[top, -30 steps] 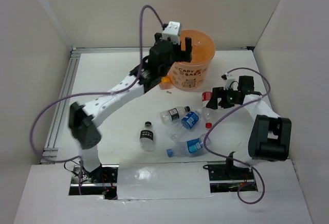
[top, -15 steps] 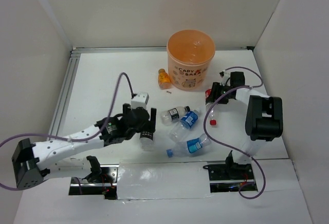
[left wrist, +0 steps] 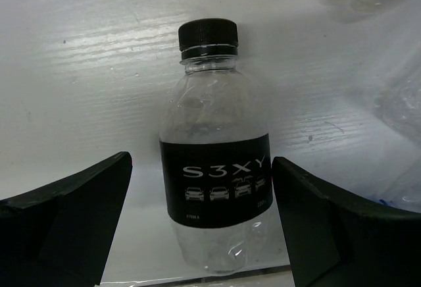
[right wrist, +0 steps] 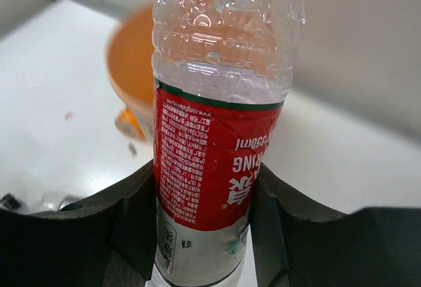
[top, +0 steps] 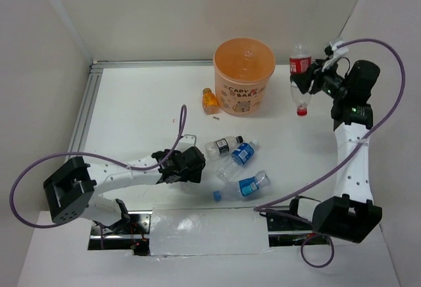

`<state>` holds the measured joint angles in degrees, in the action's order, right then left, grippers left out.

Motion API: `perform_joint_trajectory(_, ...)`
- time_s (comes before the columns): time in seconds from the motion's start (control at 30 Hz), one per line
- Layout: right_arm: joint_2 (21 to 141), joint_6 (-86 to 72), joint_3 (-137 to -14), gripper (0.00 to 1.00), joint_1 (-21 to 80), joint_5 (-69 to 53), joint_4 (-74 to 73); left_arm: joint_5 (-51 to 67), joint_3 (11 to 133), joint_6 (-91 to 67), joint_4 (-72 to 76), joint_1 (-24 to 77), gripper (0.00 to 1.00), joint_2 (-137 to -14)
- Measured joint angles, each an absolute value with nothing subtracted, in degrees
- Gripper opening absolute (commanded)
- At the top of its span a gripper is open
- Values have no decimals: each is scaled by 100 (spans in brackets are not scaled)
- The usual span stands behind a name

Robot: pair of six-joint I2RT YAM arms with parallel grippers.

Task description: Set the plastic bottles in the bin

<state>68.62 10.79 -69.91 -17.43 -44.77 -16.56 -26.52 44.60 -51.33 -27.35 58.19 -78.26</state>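
Observation:
My right gripper (top: 314,78) is shut on a clear bottle with a red label (top: 300,76), held cap-down in the air just right of the orange bin (top: 242,96). In the right wrist view the bottle (right wrist: 210,149) sits squeezed between both fingers, and the bin (right wrist: 131,70) lies behind it to the left. My left gripper (top: 187,166) is low on the table and open. Its fingers (left wrist: 72,214) stand on either side of a lying black-labelled, black-capped bottle (left wrist: 214,168) without touching it. In the top view that bottle is hidden under the gripper.
A stubby orange bottle (top: 210,101) lies left of the bin. Another black-labelled bottle (top: 223,146) and two blue-labelled bottles (top: 242,154) (top: 247,186) lie in the table's middle, right of my left gripper. White walls enclose the table on three sides.
My left arm came back from the bin and dropped to the table round the black-labelled bottle. My right gripper closed on the red-labelled bottle and lifted it up beside the bin.

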Motion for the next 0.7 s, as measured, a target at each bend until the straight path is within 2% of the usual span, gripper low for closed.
perform_joint_trajectory(0.13, 7148, 834, -7826, 40, -1083, -4783, -834, -2449, 4462, -5129, -2604, 5763, 100, -8097)
perform_joint_trajectory(0.3, 8711, 532, -8984, 44, -141, -4781, 71, -2307, 4462, -5137, -2423, 5741, 100, -8117)
perform_joint_trajectory(0.4, 9660, 320, -9312, 51, 115, -4635, 196, -2259, 4451, -5144, -2366, 5741, 100, -8114)
perform_joint_trajectory(0.53, 10545, 84, -9972, 52, 309, -4517, 248, -2213, 4366, -5170, -2290, 5741, 100, -8117)
perform_joint_trajectory(0.7, 10833, 137, -10484, 52, 440, -4429, 242, -2198, 4281, -5297, -2311, 5741, 100, -8128)
